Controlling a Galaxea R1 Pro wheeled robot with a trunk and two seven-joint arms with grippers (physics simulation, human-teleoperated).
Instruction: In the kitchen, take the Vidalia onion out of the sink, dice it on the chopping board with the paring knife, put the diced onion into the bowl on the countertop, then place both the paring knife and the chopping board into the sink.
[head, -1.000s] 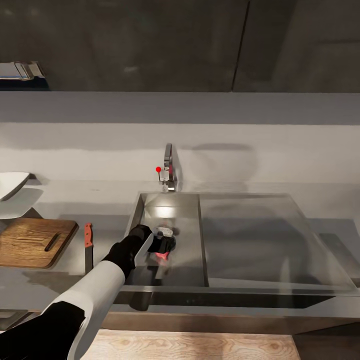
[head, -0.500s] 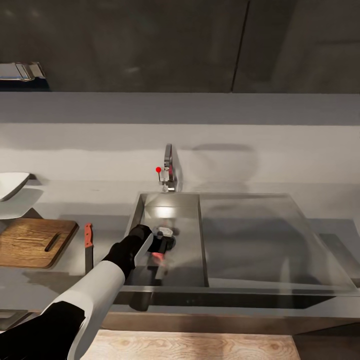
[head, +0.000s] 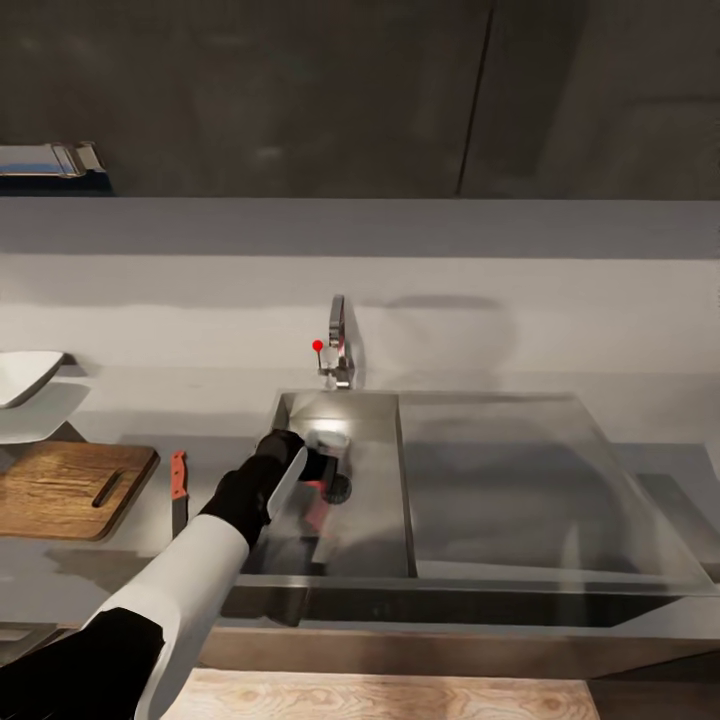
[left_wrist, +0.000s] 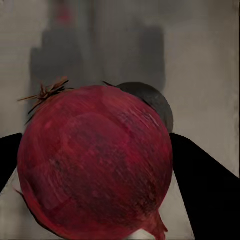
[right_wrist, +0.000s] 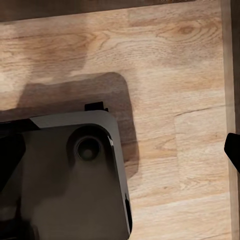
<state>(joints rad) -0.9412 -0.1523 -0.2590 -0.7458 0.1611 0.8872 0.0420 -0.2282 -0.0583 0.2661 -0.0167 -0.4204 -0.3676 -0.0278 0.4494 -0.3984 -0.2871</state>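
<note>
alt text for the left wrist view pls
A dark red onion sits between the left gripper's two black fingers, over the grey sink floor. The dark round drain shows just behind it.

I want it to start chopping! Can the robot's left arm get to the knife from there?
Probably not yet: the left gripper is in the sink, shut on the Vidalia onion. The paring knife lies close, unblocked.

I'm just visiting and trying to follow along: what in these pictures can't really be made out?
- Vidalia onion, head view: mostly hidden behind the left claw, just a reddish glimpse in the sink.
- Drain hole, left wrist view: largely covered by the onion.
- Bowl, head view: cut off by the picture's left edge.
- Paring knife, head view: its dark blade blends into the shadowed countertop.
- Right claw, right wrist view: only parts of its two dark fingers show, at opposite edges; it is open.
</note>
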